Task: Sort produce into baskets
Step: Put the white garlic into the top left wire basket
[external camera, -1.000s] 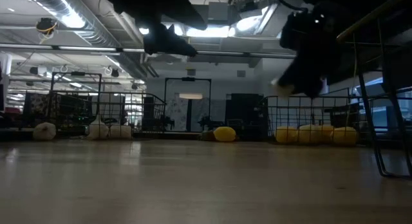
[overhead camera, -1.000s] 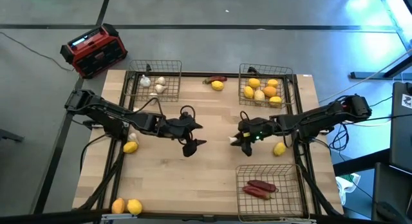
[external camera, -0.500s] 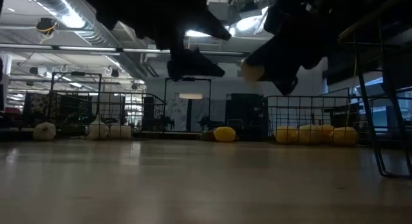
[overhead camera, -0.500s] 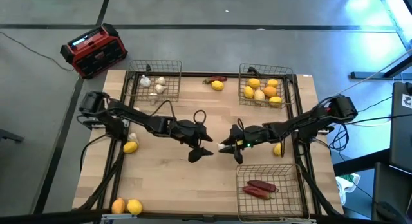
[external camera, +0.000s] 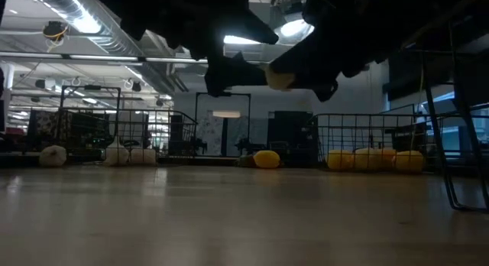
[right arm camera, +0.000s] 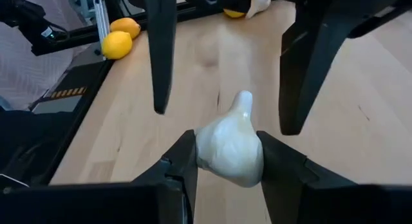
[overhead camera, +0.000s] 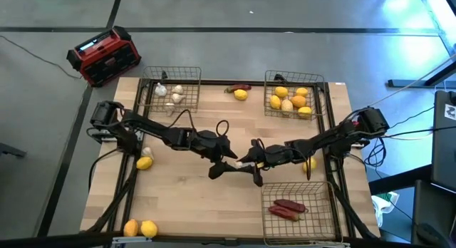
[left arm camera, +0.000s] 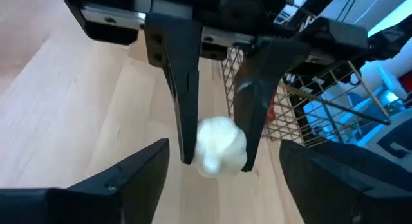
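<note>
White knobbly garlic bulb [right arm camera: 229, 150] hung mid-table, above the wood, pinched by right gripper [overhead camera: 246, 162] | left gripper [overhead camera: 229, 164] gaped around it | light, papery, bruisable: take the fat belly

— Are you making out any writing, labels or numbers anywhere?
— No, nothing is reading as text. The red box [overhead camera: 105, 56] beside the table is showing a small lit panel on top, but whatever is on it is too small to read.
— Any brand marks or signs in the room behind?
— None that I am able to read.
</note>
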{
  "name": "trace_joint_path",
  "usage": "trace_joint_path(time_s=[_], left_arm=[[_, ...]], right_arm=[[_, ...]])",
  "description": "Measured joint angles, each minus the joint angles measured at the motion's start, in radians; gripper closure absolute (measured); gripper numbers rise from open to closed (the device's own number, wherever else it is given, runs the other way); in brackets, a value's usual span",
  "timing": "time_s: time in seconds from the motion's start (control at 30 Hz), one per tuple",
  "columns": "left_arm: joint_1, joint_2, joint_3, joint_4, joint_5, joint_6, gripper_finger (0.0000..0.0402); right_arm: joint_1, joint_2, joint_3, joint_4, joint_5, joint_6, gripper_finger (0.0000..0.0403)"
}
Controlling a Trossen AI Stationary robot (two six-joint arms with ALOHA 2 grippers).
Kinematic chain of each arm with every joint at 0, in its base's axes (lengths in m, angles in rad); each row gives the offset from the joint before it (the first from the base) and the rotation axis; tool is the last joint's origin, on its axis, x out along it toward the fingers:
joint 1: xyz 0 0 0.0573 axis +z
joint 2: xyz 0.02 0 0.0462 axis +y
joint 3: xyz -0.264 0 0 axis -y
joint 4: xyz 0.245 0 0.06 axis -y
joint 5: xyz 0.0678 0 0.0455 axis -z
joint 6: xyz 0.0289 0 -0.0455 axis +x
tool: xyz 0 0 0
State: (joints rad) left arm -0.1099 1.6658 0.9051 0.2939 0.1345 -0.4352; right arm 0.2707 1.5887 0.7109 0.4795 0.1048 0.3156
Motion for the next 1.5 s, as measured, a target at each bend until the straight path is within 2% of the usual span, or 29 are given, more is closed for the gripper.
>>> trace_joint_path(time_s=[0.23, 0.43, 0.87, 1.5], left_arm=[[-0.001, 0.000, 0.000, -0.014, 0.000, 0.014, 0.0153], [0.001, 0.000, 0.000, -0.051, -0.012, 0.015, 0.0178], [0.001, 0.000, -0.001, -0.024, -0.020, 0.009, 0.0229], [0.002, 0.000, -0.001, -0.026, -0.021, 0.032, 0.0358]], right_arm=[[0.000, 0.000, 0.000, -0.003, 0.000, -0.007, 0.0281], [0.000, 0.000, 0.000, 0.001, 0.035, -0.007, 0.0281], [-0.003, 0.000, -0.001, -0.005, 0.034, -0.008, 0.0281], [-0.002, 0.000, -0.002, -0.005, 0.027, -0.010, 0.0281]])
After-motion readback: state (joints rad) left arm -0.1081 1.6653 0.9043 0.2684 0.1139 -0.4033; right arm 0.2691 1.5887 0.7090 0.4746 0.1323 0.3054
